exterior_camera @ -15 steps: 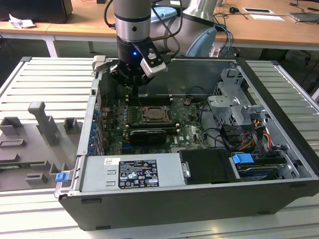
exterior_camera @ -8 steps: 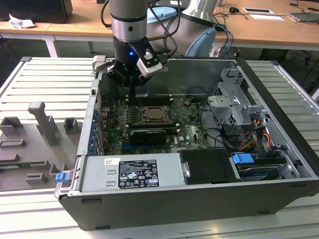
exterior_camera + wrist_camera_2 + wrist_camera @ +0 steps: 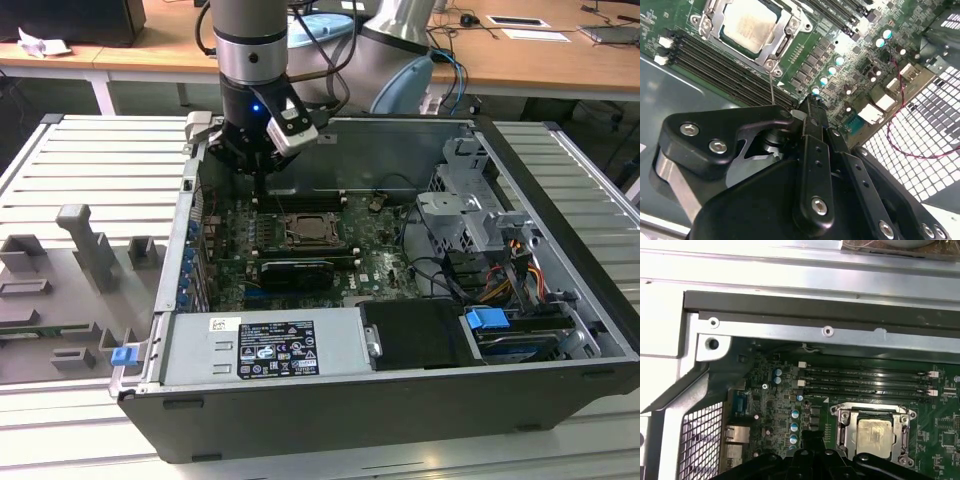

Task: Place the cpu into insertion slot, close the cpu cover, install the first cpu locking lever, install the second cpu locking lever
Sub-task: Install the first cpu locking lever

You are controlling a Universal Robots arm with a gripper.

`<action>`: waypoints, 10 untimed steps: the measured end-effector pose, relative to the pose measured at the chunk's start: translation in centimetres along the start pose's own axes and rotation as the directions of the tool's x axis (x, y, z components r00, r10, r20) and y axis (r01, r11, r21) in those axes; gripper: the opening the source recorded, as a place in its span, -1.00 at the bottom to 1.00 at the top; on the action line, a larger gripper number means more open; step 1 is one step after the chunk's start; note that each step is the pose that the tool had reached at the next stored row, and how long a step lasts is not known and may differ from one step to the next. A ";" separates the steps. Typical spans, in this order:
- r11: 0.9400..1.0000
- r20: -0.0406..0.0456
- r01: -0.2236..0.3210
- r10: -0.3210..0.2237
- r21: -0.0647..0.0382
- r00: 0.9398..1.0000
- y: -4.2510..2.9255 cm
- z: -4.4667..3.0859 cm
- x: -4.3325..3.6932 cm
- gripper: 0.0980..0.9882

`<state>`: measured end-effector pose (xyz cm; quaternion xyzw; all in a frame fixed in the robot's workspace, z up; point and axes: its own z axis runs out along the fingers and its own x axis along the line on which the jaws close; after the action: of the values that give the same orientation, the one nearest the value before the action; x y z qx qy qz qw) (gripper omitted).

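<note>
- Hanging over the green circuit board (image 3: 385,245) inside the open computer case (image 3: 565,175), the gripper (image 3: 810,107) is pressing its matte black fingers together into a narrow tip. Nothing is pinched there.
- The cpu (image 3: 749,22), a flat square with a pale, dully shining metal face, is sitting in the insertion slot (image 3: 841,434), near the middle of the board.
- The cpu cover (image 3: 742,50), a silver-grey frame plate with a square window, is lying flat around the chip, with round screw heads showing at the corners.
- A thin, straight locking lever (image 3: 771,85) is rising from one corner of the slot toward the gripper; whether the two are touching, I cannot tell.
- Long black memory slots (image 3: 865,381) with white end clips are running just beside the insertion slot, between it and the case wall.
- Small round capacitors (image 3: 840,61) with shiny teal tops are standing near the gripper's tip.
- A twisted red-and-black wire (image 3: 888,142) is looping across a perforated metal grille (image 3: 700,440).
- A silver power supply box (image 3: 200,345) is lying along the case's near edge, and a grey drive cage (image 3: 470,200) is standing toward its far corner on the exterior view's right.
- The case is resting on a ribbed grey metal desk (image 3: 60,150), with grey fixture blocks (image 3: 85,240) toward the desk's edge on the exterior view's left.
- Wooden worktops (image 3: 540,55) are standing in the room behind.
</note>
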<state>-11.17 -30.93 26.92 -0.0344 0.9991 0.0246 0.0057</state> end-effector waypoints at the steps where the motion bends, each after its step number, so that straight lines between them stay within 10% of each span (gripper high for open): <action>1: 1.000 0.000 0.000 0.000 0.000 1.000 0.18 0.07 -0.01 -0.98; 10: 1.000 0.000 -0.001 0.001 0.000 1.000 1.68 1.09 -0.87 -0.98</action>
<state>-10.40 -29.14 25.92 -0.0340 0.9991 0.0246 0.0057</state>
